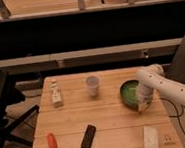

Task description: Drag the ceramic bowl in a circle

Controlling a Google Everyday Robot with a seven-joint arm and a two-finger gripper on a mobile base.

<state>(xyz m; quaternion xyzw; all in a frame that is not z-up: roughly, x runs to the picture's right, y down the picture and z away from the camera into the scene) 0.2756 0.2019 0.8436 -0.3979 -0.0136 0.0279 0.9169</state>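
Gripper [142,104] at the end of the white arm [170,87] reaches down at the near right edge of the ceramic bowl [130,91], which sits toward the right side of the wooden table [111,121]. A white cup [92,85] stands to the bowl's left, a small bottle [55,94] farther left. An orange carrot-like item [52,144], a black device [88,137] and a white packet [150,137] lie along the near edge.

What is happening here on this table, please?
A robot arm reaches in from the right, and its claw is down at the near right edge of the green ceramic bowl, which it is to drag in a circle. The bowl sits on the wooden table, to the right of a white cup.
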